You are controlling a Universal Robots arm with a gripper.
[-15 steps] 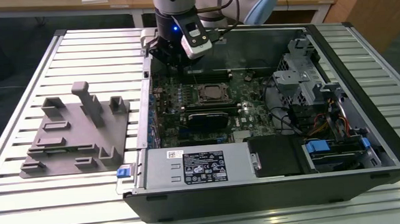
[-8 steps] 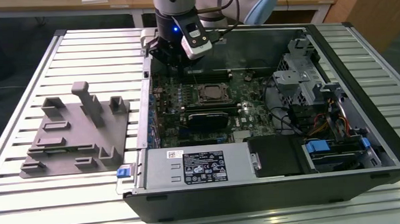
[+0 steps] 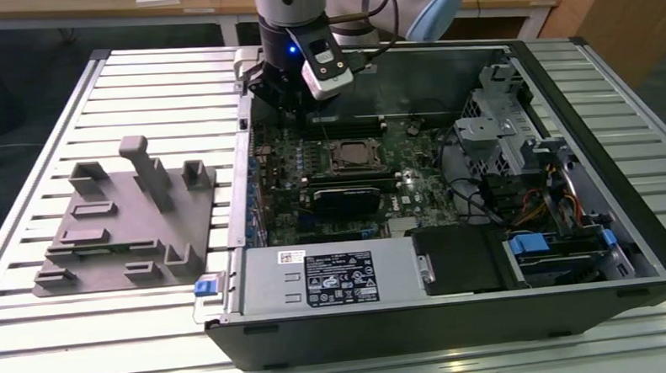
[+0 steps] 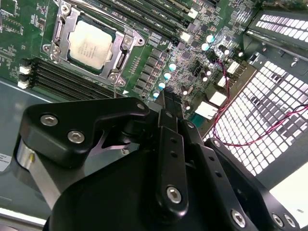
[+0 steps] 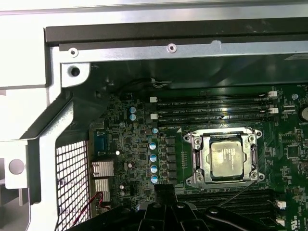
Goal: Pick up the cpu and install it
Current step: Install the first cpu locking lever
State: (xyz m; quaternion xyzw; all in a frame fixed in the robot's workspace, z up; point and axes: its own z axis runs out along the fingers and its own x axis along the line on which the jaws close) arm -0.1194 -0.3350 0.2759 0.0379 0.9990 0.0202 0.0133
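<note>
Lab workbench, slatted aluminium table (image 3: 71, 114), robot arm (image 3: 292, 11)

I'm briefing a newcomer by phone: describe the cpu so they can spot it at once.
Look inside the open computer case, at the green motherboard. The cpu lies in the square metal-framed socket between rows of black memory slots. It alone is a flat silvery square.

Slatted metal table (image 3: 62, 148) bears computer case (image 3: 452, 324), grey fixture (image 3: 126, 221).

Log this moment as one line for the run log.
cpu seated in socket | gripper above motherboard beside socket, holds nothing visible | computer case open on table
</note>
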